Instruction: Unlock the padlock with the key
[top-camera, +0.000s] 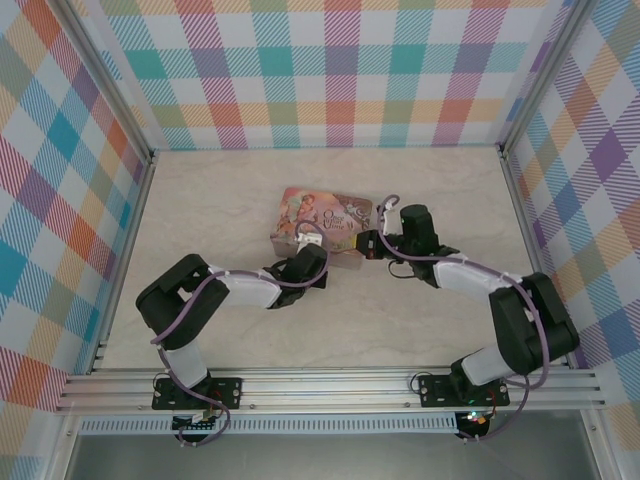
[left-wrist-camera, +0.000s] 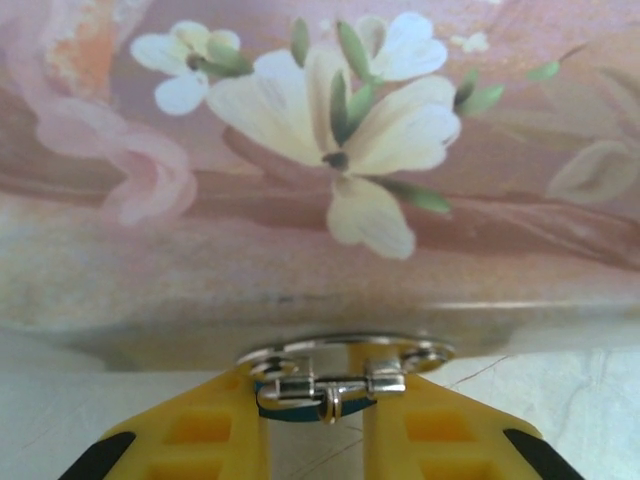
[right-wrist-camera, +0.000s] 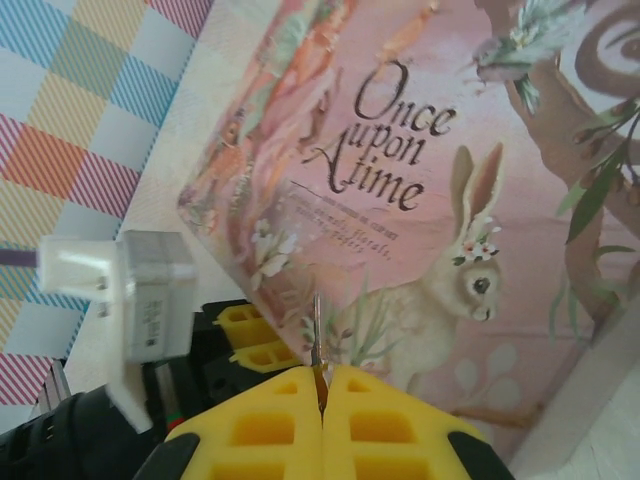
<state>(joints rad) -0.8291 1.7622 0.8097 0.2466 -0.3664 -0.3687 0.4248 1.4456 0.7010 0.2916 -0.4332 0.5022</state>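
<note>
quick count from me: one pink tin (top-camera: 322, 222), one padlock (left-wrist-camera: 335, 385), one key (right-wrist-camera: 317, 340). two arms, a left arm (top-camera: 215, 290) and a right arm (top-camera: 480, 285), on two bases (top-camera: 195, 392), so two grippers too, a left gripper (left-wrist-camera: 325, 392) and a right gripper (right-wrist-camera: 322, 385), each with two yellow fingers (left-wrist-camera: 210, 430), four fingers all told. one table (top-camera: 250, 340), three plaid walls (top-camera: 340, 70) around it. printed on the tin lid i can make out one rabbit (right-wrist-camera: 470, 275) and one bird (right-wrist-camera: 510, 55).
</note>
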